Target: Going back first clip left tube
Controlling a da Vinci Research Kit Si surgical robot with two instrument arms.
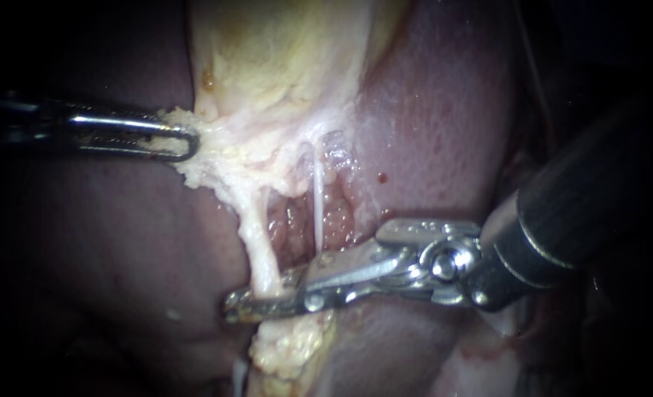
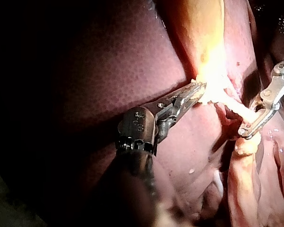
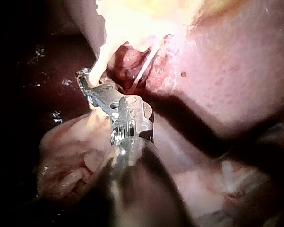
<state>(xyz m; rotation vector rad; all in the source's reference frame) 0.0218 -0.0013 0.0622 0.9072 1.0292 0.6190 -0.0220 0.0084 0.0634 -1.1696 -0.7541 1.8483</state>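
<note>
Both jaws of right instrument [image 1: 262,295] pinch left tube [image 1: 257,239], upright across them; retreat likely rightward along shaft; left instrument [image 1: 188,144] clamps gallbladder [image 1: 268,59] edge.

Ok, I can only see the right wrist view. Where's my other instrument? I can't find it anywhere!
Observer: In the endoscope view your left instrument comes in from the left, and its jaws are shut on the pale fatty tissue.
Operator: Is it bumping into my right one?
Observer: No. It stands clear of the right instrument. The left tube runs from that fatty tissue down to the right instrument's jaws, which are shut on it.
Operator: What's under the left one?
Observer: Smooth dark liver lies beneath its shaft.
</note>
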